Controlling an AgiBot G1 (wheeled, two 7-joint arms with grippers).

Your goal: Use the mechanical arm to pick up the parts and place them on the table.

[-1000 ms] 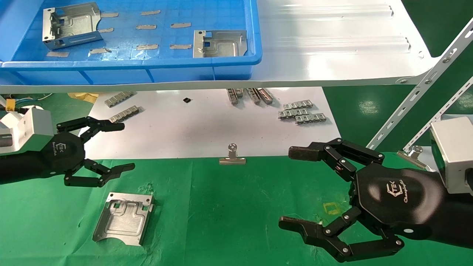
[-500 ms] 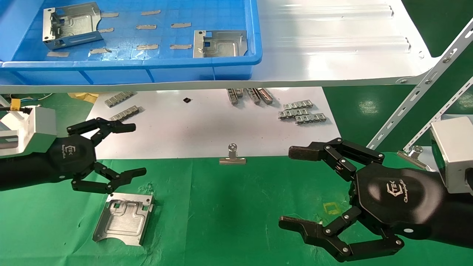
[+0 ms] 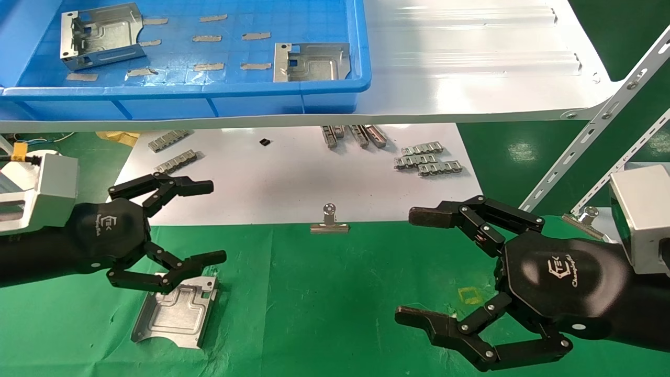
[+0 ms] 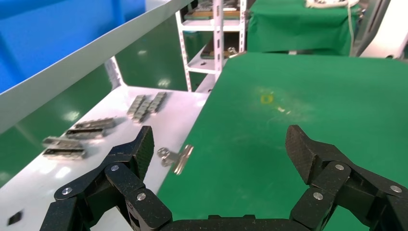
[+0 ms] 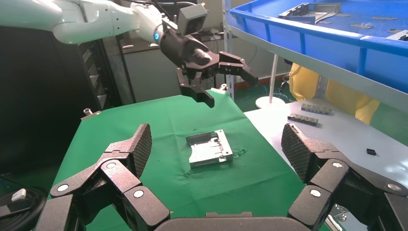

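One silvery part lies flat on the green table at the front left; it also shows in the right wrist view. Two more parts sit in the blue tray on the white shelf. My left gripper is open and empty, hovering above the far edge of the table part; it shows well above the part in the right wrist view. My right gripper is open and empty over the table at the front right.
Small grey toothed strips and a black chip lie on the white sheet. A silver binder clip sits at the cloth's edge, another at the right. A slanted shelf strut stands at the right.
My left gripper has moved right and toward me, from beside the white sheet to over the table part's far edge, still open. The right arm and the parts have not moved.
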